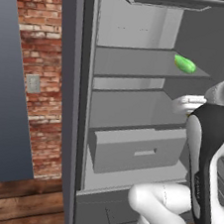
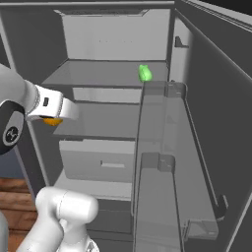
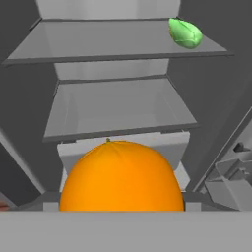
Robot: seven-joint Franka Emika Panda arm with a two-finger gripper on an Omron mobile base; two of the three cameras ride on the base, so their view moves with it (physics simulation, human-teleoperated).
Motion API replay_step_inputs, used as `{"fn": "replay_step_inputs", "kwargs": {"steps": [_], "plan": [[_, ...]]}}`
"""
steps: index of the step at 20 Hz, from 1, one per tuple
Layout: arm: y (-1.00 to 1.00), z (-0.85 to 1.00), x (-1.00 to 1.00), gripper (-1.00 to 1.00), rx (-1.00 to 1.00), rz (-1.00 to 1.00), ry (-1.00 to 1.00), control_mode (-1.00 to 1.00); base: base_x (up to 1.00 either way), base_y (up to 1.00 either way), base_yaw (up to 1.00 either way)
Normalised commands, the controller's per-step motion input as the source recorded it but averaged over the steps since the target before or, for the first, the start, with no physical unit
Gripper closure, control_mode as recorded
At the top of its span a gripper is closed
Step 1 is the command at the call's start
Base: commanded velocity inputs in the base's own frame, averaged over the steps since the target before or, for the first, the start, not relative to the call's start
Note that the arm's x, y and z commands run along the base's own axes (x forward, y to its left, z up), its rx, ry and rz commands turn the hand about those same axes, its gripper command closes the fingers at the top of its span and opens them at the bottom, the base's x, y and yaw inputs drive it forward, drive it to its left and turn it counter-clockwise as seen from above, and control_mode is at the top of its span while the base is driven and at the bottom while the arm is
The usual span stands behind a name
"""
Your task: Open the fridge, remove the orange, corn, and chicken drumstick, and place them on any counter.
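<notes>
A: Where does the orange [image 3: 121, 176] sit relative to the fridge [image 1: 137, 87]?

B: It is out in front of the open fridge, level with the lower shelf and above the drawer. In the hand view it looms large, right between the gripper's [image 3: 121, 204] fingers. In the right base view a sliver of it shows under the hand [image 2: 51, 121], in front of the fridge's left wall.

A: So the gripper has it?

B: Yes. The jaws stand wide with the orange filling the gap between them; the gripper carries the fruit.

A: And the corn [image 3: 185, 33]?

B: It lies inside the fridge on the upper shelf [image 1: 140, 63], toward the right end and near the front edge. Its green husk is all that shows.

A: What else is there in the fridge?

B: The lower shelf is bare grey, and the drawer beneath it is closed. The fridge door [image 2: 167, 162] hangs open to the right, its pale bins facing inward.

A: What stands left of the fridge?

B: A strip of red brick wall [image 1: 35, 64] with a small grey switch plate [image 1: 33, 83], above a wooden floor [image 1: 17, 201].
</notes>
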Motion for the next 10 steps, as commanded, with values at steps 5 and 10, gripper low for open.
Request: {"fn": "replay_step_inputs", "kwargs": {"steps": [5, 10], "plan": [[-0.17, 0.00, -0.11, 1.00, 0.00, 0.00, 0.00, -1.00, 0.00, 0.00, 0.00], [0.00, 0.00, 0.00, 1.00, 0.00, 0.00, 0.00, -1.00, 0.00, 0.00, 0.00]]}}
